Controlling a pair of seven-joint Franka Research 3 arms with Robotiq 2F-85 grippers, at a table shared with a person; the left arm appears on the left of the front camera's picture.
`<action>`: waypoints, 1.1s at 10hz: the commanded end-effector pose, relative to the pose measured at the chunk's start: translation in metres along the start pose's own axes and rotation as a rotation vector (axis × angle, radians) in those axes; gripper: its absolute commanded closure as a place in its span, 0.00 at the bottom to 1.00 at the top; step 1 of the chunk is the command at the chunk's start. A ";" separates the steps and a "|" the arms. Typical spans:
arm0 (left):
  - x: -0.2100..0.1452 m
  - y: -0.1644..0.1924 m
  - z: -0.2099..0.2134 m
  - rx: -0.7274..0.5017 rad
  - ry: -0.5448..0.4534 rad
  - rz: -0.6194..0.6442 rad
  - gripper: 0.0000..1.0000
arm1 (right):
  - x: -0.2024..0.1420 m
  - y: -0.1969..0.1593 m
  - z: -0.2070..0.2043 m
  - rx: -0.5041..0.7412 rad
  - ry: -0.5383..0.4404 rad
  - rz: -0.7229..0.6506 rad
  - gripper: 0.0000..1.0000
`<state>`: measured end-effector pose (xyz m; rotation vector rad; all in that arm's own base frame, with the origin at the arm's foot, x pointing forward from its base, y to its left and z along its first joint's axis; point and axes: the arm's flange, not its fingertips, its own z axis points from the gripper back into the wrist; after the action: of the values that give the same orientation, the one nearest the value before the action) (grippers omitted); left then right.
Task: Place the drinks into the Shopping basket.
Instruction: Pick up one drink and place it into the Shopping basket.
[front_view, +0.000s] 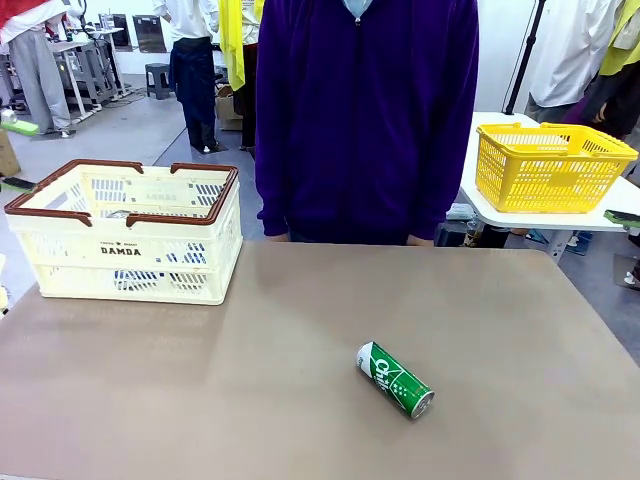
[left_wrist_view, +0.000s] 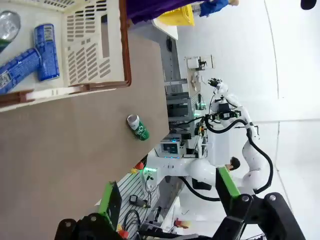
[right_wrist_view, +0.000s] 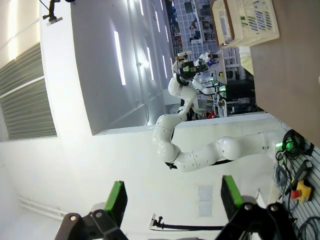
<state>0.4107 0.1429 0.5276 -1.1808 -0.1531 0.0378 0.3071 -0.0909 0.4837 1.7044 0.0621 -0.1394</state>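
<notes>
Right now both my hands are spread wide and hold nothing: my left hand and my right hand. One green can lies on its side on the smooth brown surface, well apart from the Shopping basket. Two blue cans already lie inside the basket. I think the green can is light, hard and slippery, and it could roll. I would pinch it across its round middle.
</notes>
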 end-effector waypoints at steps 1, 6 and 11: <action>0.011 -0.009 0.003 0.006 0.018 0.006 0.00 | -0.003 0.004 0.002 -0.011 0.011 -0.011 0.00; 0.011 -0.009 0.003 0.006 0.018 0.006 0.00 | -0.003 0.004 0.002 -0.011 0.011 -0.011 0.00; -0.024 -0.179 -0.100 0.368 0.111 -0.192 0.00 | -0.003 0.004 0.002 -0.011 0.011 -0.011 0.00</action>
<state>0.4027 0.0331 0.6255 -0.9524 -0.1688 -0.1038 0.3072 -0.0906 0.4838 1.7036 0.0628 -0.1388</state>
